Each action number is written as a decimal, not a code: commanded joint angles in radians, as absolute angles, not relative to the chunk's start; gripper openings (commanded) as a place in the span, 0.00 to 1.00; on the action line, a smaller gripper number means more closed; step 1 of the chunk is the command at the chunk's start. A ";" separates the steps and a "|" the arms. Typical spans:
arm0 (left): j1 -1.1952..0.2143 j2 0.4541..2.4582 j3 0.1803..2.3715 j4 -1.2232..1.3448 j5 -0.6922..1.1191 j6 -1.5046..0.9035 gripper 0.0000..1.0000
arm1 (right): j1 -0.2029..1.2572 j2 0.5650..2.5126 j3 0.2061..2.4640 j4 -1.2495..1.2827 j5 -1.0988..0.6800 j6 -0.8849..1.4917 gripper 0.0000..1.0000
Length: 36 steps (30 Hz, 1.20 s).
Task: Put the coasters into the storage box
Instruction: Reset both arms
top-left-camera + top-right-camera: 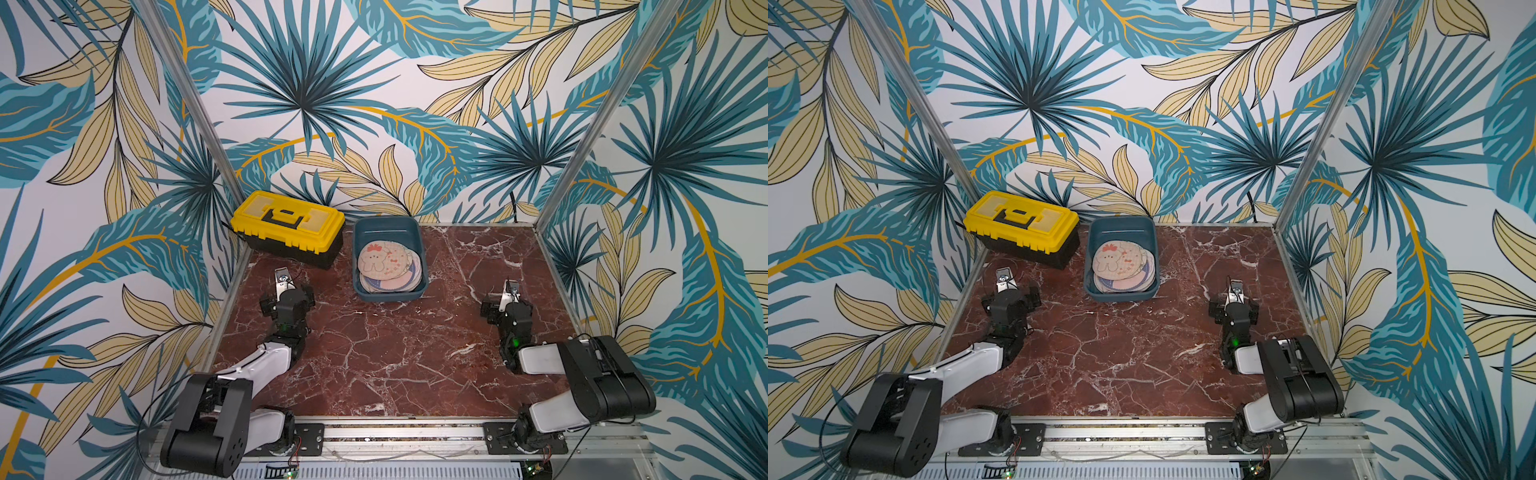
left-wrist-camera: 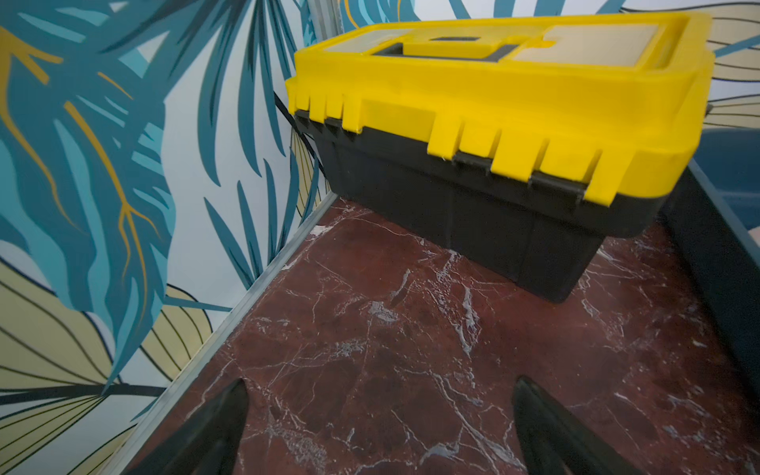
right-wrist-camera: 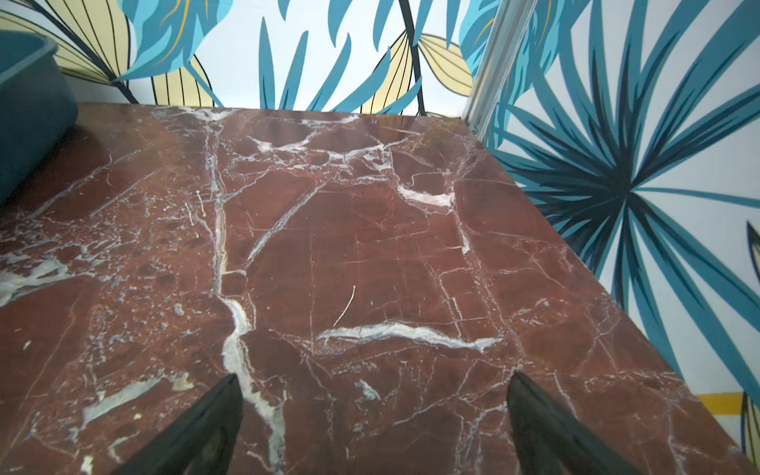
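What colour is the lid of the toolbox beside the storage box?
Bright yellow toolbox lid, over a black base; clearest in the left wrist view.

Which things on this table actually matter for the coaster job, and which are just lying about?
Job: thin round printed coasters, piled inside the dark teal rectangular plastic storage box.
Lying about: black plastic toolbox with a yellow lid, shut, beside the storage box.
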<state>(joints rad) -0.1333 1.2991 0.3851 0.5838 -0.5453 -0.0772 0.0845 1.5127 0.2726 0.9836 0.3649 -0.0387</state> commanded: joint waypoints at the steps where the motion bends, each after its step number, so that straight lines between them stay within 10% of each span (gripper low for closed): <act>1: -0.124 1.382 0.311 0.908 -0.495 -0.017 1.00 | 0.087 1.482 0.293 1.045 0.353 -0.034 1.00; 12: -0.068 1.567 0.303 1.104 -0.207 0.035 0.99 | 0.066 1.509 0.332 1.010 0.330 -0.019 0.99; 36: -0.022 1.519 0.399 0.842 -0.288 -0.072 0.99 | 0.028 1.506 0.358 0.951 0.324 0.022 0.99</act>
